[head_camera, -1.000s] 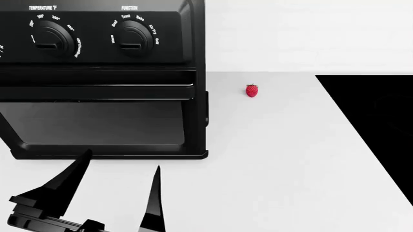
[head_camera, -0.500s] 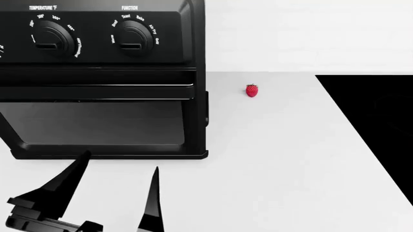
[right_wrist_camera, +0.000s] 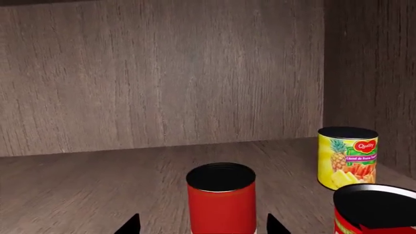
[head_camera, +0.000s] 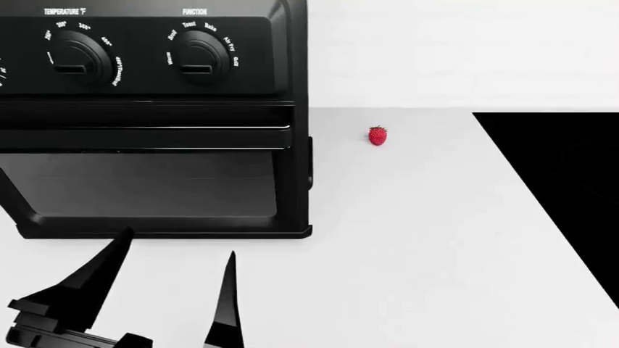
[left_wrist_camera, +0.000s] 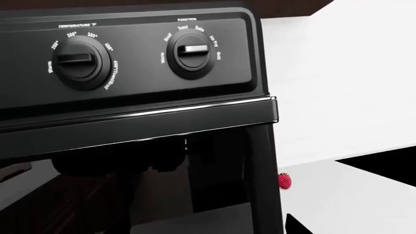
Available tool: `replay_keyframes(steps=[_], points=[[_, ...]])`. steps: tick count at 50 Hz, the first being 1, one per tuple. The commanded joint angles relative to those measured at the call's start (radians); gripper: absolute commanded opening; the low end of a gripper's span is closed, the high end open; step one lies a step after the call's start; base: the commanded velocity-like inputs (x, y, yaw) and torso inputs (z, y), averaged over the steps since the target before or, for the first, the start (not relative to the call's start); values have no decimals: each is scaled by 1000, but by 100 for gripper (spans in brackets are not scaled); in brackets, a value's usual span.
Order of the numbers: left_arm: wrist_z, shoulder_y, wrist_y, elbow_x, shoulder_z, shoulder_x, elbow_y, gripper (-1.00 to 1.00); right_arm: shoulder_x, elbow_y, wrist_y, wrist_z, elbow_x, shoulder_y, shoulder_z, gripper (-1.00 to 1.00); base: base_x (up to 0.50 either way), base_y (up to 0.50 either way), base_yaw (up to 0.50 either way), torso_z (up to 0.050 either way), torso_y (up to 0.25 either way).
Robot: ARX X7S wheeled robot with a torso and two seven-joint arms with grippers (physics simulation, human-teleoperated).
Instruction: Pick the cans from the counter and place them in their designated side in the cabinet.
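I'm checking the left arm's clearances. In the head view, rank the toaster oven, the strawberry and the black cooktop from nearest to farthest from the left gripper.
1. Toaster oven: just beyond the left gripper, at the view's left.
2. Strawberry: farther back on the counter, right of the oven.
3. Black cooktop: at the far right edge.

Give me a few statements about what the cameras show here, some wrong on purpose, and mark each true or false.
1. A strawberry lies on the white counter. True.
2. The left end effector grips the strawberry. False: it is open, holding nothing, in front of the black oven.
3. The plain red can stands upright between the right end effector's fingertips. True.
4. The cabinet holds one can. False: three show.
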Motion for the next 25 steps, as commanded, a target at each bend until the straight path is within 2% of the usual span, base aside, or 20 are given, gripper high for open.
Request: replay_keyframes(steps=[1,11,25], points=[[-1,-7,3,0,4,-4,0,100,41,-14,42,76,135,-101,-14,100,0,0,0,0,0],[-3,-21,19,24,34,-15,1,100,119,-395,95,340,188,-158,28,100,0,0,0,0,0],[-3,-17,34,54,47,-25,1,100,154,-583,130,445,253,-163,74,100,0,0,0,0,0]])
